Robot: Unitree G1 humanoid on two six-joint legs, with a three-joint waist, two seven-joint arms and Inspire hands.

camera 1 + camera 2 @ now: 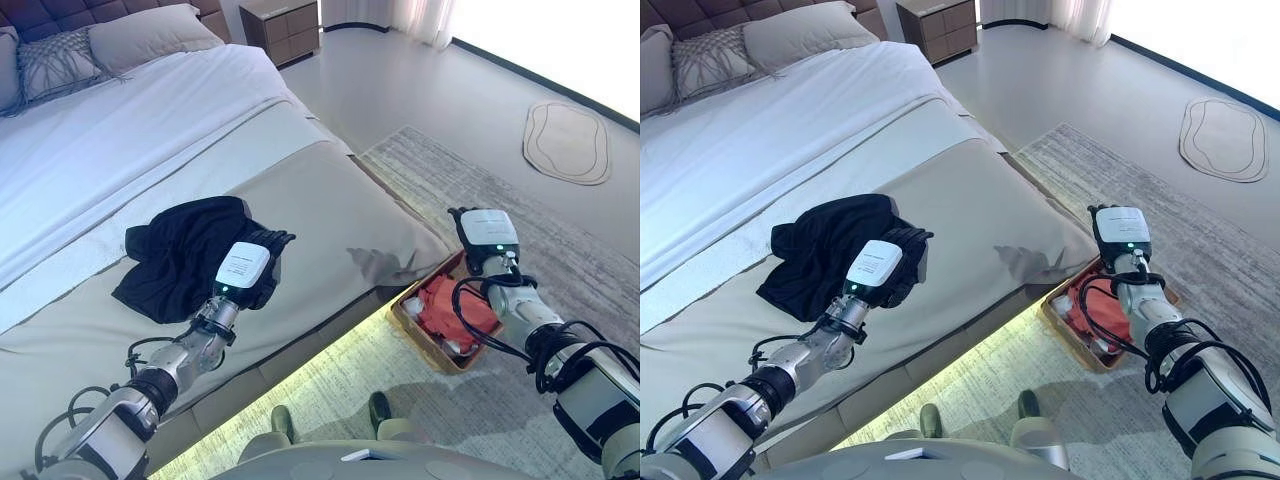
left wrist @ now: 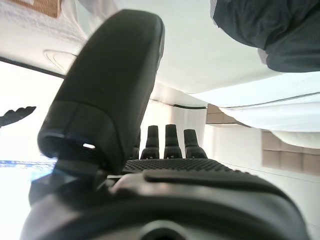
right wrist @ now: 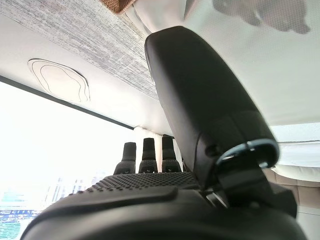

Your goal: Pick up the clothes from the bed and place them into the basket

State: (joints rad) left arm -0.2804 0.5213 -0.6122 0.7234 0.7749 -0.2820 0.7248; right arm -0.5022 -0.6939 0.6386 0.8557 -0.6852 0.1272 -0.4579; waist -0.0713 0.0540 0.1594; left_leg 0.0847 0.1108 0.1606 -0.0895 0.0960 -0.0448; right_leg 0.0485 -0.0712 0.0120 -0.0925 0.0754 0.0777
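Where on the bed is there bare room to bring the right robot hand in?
The tan cover is bare from the black clothes to the bed's corner. Around the clothes it is crowded: the left robot hand is there.

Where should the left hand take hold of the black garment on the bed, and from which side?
Probably the raised, bunched edge of the black garment nearest the left hand, coming from above. The cloth is crumpled there, so open fingers could close round a fold.
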